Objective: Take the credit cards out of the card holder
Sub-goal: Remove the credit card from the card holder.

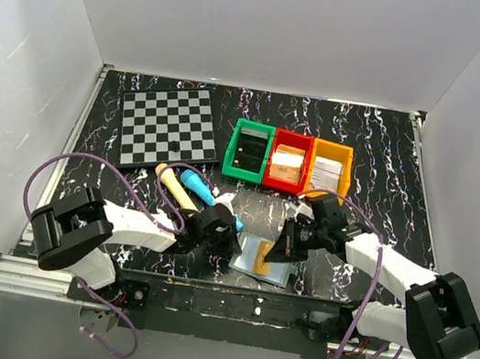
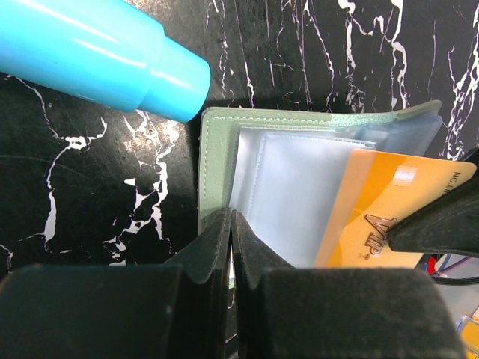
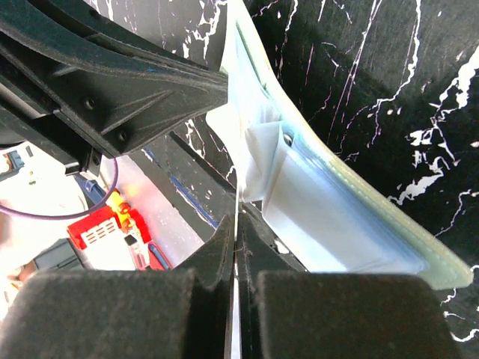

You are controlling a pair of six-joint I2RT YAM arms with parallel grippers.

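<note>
Top external view, left to right: my left gripper [image 1: 221,237] is low on the black marbled table [image 1: 392,160]. A blue cylinder [image 1: 197,184] and a tan rounded piece [image 1: 175,189] lie just beyond it, and the checkered board [image 1: 170,125] sits farther out and off to its left. The card holder [image 1: 255,261] lies open between my two grippers. The right gripper [image 1: 286,246] is over its middle, right where an orange credit card [image 1: 284,243] shows. Well beyond the right gripper there's a row of green [image 1: 233,149], red [image 1: 275,149] and orange [image 1: 348,166] bins.

On the left wrist cam, the left gripper [image 2: 230,221] has its fingers squeezed fully together on the near edge of the card holder [image 2: 217,149], pinching the pale green cover. To the right of the fingers are the clear sleeves, and the orange credit card [image 2: 382,194] sticks out of them at a slant. A dark finger of the right gripper covers its lower right corner. The blue cylinder [image 2: 97,52] has its tip up and left of my fingers, near the holder's corner; I can't tell if it's touching.

On the right wrist cam, the right gripper [image 3: 236,235] is clamped shut too, with a thin pale edge between the pads. That looks like the card seen edge-on. The card holder [image 3: 337,194] runs off to the right of the fingers.
</note>
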